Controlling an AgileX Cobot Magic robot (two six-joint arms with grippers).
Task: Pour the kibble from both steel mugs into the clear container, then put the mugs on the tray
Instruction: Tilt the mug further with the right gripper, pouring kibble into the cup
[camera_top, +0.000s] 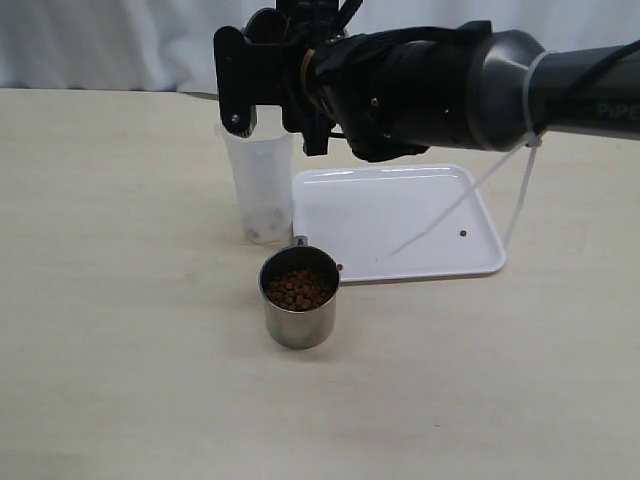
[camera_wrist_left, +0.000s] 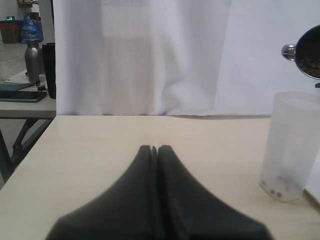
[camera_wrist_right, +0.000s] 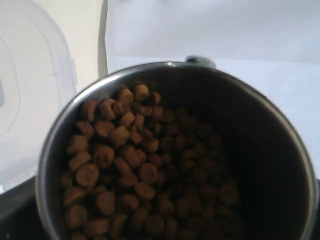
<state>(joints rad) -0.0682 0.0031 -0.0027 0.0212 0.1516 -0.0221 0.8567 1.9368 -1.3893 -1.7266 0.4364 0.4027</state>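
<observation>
Exterior, right arm: comes in from the right, level above the tray (camera_top: 420, 215), wrist rolled. The right gripper (camera_top: 272, 105) hangs over the mouth of the clear container (camera_top: 255, 185).
Exterior, table: standing mug (camera_top: 299, 300) is upright in front of the container, just beside the tray's near corner, and filled with kibble (camera_top: 298, 288). A little more kibble lies in the container's bottom. One stray pellet (camera_top: 463, 233) sits on the tray.
Left wrist, left gripper (camera_wrist_left: 154, 148): fingers pressed together with nothing between them, high over the tabletop (camera_wrist_left: 100, 150), well apart from the container.
Left wrist, held mug (camera_wrist_left: 308, 52): airborne and tipped, its rim above the container's mouth.
Right wrist, claw: right gripper is clamped around the held mug, which fills the view. Its kibble is heaped toward one side.
</observation>
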